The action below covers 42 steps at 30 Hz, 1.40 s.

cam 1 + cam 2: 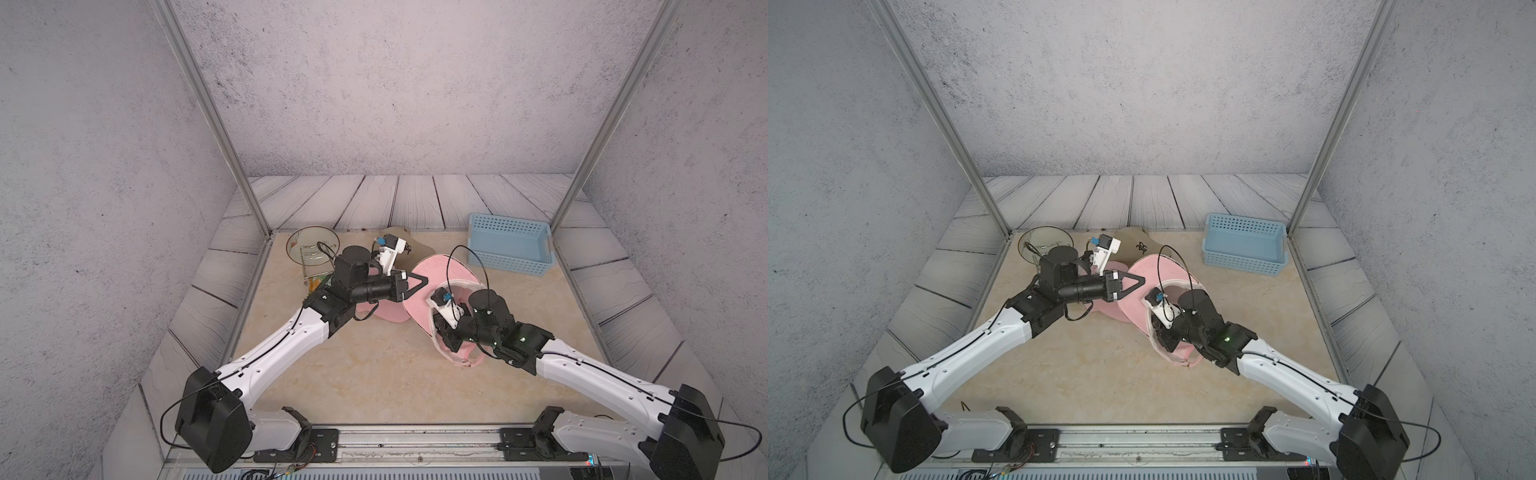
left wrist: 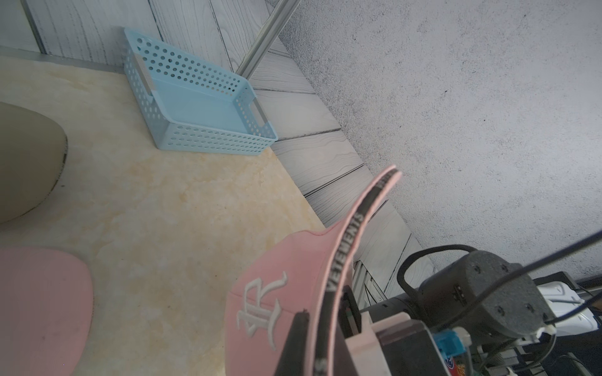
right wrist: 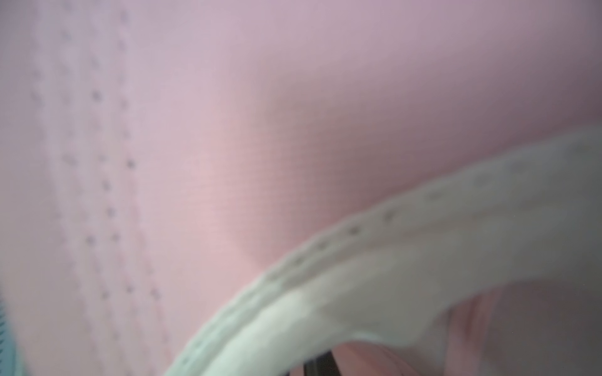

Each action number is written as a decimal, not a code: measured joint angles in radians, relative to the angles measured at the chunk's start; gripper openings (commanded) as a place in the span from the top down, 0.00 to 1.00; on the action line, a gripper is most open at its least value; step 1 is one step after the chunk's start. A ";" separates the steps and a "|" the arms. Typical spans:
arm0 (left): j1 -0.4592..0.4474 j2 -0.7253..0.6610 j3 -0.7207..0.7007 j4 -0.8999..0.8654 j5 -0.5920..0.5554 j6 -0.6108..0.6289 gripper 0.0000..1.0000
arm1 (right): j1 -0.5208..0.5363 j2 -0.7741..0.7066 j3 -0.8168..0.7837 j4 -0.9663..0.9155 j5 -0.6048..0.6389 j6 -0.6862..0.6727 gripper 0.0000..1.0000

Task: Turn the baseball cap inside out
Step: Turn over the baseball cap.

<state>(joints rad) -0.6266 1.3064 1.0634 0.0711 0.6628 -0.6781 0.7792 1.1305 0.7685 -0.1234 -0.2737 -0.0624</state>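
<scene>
Cap (image 1: 436, 270): pink, rim between my L fingers (image 2: 298, 338).
L gripper (image 1: 424, 282): clamped on cap rim.
R gripper (image 1: 445, 337): inside cap, can't tell grip.

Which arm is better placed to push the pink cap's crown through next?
Right, probably: the right gripper sits inside the pink cap, behind its white sweatband, while the left gripper is shut on the rim, steadying it.

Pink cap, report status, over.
Left gripper shut on pink cap rim. Right gripper inside crown, jaws unclear. Not yet inverted. Second cap close beside.
</scene>
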 measured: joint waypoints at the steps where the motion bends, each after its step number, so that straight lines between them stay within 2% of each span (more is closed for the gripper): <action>1: 0.000 -0.004 0.000 -0.002 -0.004 0.001 1.00 | 0.000 0.001 0.000 -0.011 -0.010 -0.002 0.86; 4: 0.000 -0.017 0.000 -0.002 -0.013 0.006 1.00 | 0.000 0.012 0.000 -0.048 0.000 -0.013 0.86; 7: 0.005 -0.026 0.000 -0.007 -0.030 0.017 1.00 | 0.000 0.026 0.000 -0.074 0.074 -0.023 0.86; 22: 0.007 -0.043 0.000 -0.022 -0.055 0.053 1.00 | 0.001 0.102 0.058 -0.210 0.637 0.015 0.84; 26: 0.007 -0.043 0.000 -0.023 -0.067 0.066 1.00 | 0.002 0.109 0.074 -0.211 0.713 0.033 0.83; 30: 0.007 -0.043 0.000 -0.028 -0.072 0.079 1.00 | 0.001 0.083 0.055 -0.161 0.678 0.032 0.67; 34: 0.007 -0.043 0.000 -0.044 -0.072 0.089 1.00 | 0.000 -0.026 0.003 -0.091 0.511 0.035 0.49; 38: 0.007 -0.043 0.000 -0.061 -0.077 0.106 1.00 | 0.000 -0.126 -0.007 -0.020 0.371 0.053 0.43; 42: 0.003 -0.041 0.012 -0.093 -0.104 0.151 1.00 | -0.002 -0.174 -0.001 0.007 0.307 0.082 0.33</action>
<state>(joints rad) -0.6231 1.2655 1.0756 -0.0216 0.5591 -0.5270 0.7776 0.9562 0.7673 -0.1165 0.0338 0.0196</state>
